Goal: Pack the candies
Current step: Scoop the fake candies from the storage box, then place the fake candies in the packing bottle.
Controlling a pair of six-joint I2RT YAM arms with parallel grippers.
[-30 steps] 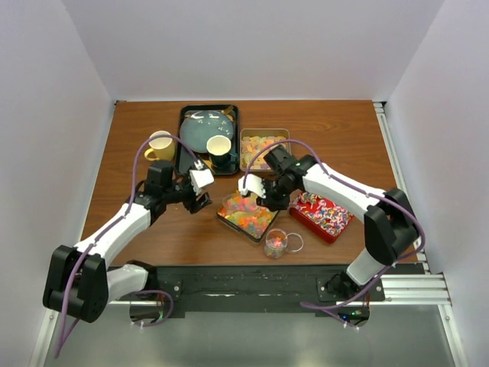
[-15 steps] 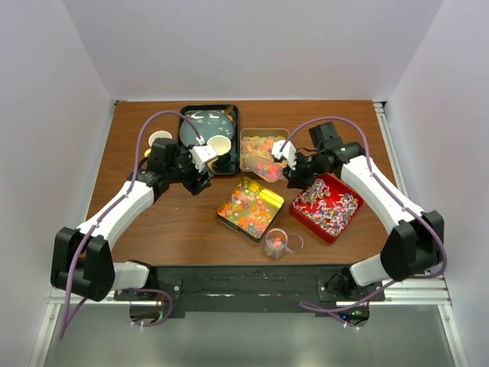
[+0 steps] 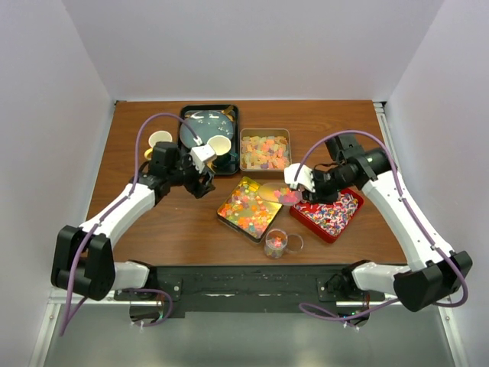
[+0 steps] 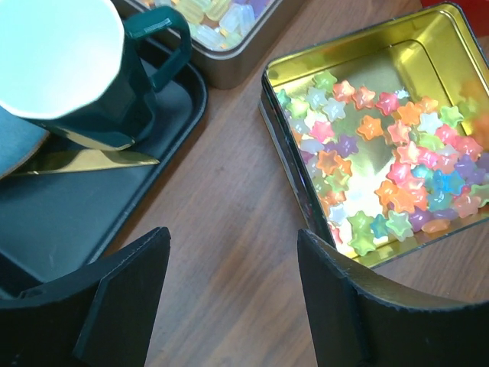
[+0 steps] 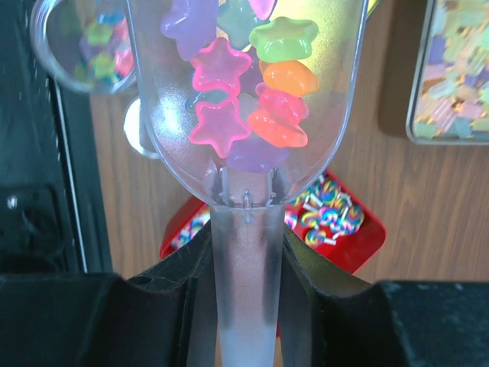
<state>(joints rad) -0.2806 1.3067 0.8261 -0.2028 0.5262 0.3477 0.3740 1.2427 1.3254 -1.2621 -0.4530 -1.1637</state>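
Observation:
My right gripper (image 3: 304,186) is shut on the handle of a clear plastic scoop (image 5: 244,252). The scoop's bowl (image 3: 280,193) holds several bright star-shaped candies (image 5: 229,115) above the right corner of a gold tin (image 3: 226,216). That tin holds more bright star candies (image 4: 382,160). A silver tin of pastel candies (image 3: 264,150) lies behind it. A red tin of striped candies (image 3: 330,214) lies to its right and shows under the scoop (image 5: 336,222). My left gripper (image 3: 205,183) is open and empty over bare wood left of the gold tin (image 4: 267,99).
A small glass cup (image 3: 276,243) with a few candies stands near the front edge, also in the right wrist view (image 5: 76,46). A black tray (image 3: 186,157) holds a teal plate and a dark green cup (image 4: 84,69). A yellow mug (image 3: 159,142) stands left of the tray.
My right arm lifted the scoop out of the gold tin, swung right and up, and now holds it loaded by the tin's right corner. My left gripper shifted slightly toward the tray.

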